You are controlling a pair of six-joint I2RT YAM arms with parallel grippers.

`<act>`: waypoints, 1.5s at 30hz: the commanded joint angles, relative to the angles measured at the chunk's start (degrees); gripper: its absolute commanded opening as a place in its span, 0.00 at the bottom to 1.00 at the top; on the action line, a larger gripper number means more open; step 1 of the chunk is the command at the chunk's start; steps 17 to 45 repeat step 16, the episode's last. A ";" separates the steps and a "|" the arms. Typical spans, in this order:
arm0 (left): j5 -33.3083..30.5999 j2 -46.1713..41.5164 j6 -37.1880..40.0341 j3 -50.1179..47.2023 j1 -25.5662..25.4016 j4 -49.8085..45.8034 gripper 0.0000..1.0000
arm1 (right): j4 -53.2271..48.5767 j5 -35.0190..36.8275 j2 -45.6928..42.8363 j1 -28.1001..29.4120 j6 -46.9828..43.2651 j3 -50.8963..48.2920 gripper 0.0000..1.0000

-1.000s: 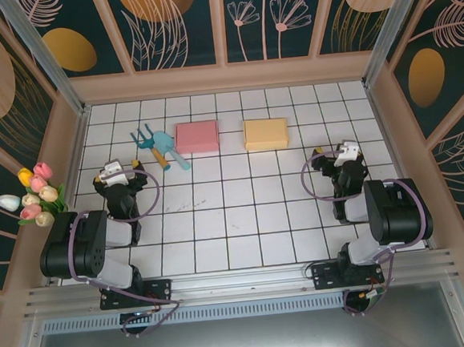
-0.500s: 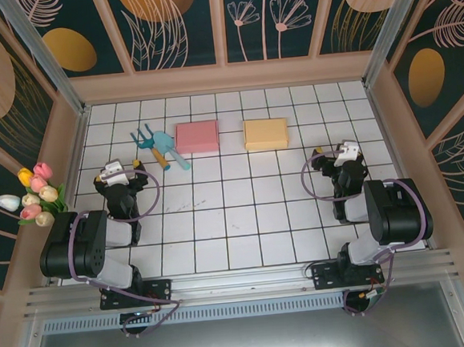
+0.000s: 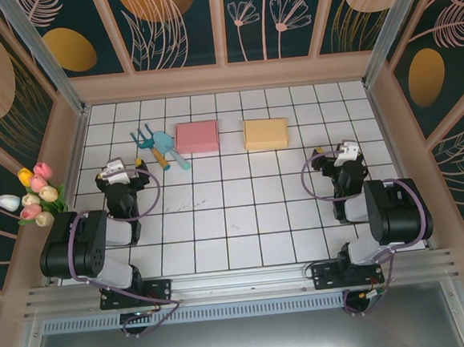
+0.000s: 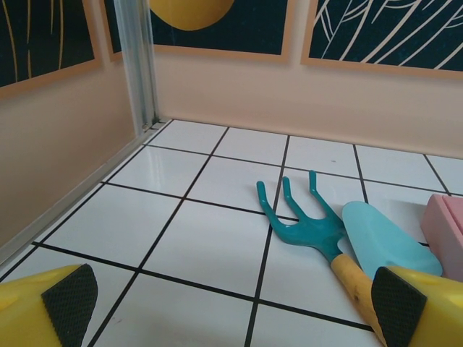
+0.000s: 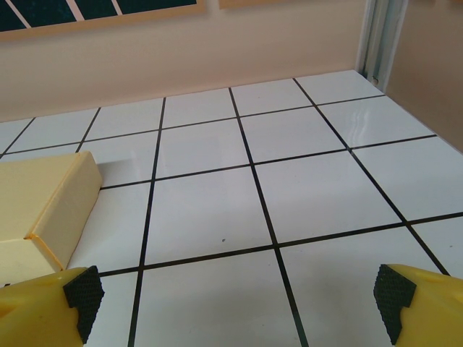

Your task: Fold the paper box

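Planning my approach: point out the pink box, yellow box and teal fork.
pink box (image 3: 197,136), top view, centre of top.
yellow box (image 3: 266,133), top view, centre of top.
teal fork (image 4: 311,230), left wrist view, head below tines.

Left arm (image 3: 81,248): folded back over its base, wrist low. Left gripper (image 4: 235,300): jaws spread wide, black pads (image 4: 70,298) far apart, nothing between them. Right arm (image 3: 391,209): mirrored pose. Right gripper (image 5: 239,296): equally wide, empty.

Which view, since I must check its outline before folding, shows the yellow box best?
The top external view: the whole yellow box lies right of the pink box, seen from above. The right wrist view catches one corner at its left edge. The left wrist view faces the rake.
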 commanded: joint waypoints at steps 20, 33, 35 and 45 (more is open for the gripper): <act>2.39 0.25 0.75 0.94 0.42 1.18 0.99 | 2.59 -1.29 0.40 -0.50 0.72 1.02 0.99; 2.39 0.25 0.75 0.94 0.42 1.18 0.99 | 2.59 -1.29 0.40 -0.50 0.72 1.02 0.99; 2.39 0.25 0.75 0.94 0.42 1.18 0.99 | 2.59 -1.29 0.40 -0.50 0.72 1.02 0.99; 2.39 0.25 0.75 0.94 0.42 1.18 0.99 | 2.59 -1.29 0.40 -0.50 0.72 1.02 0.99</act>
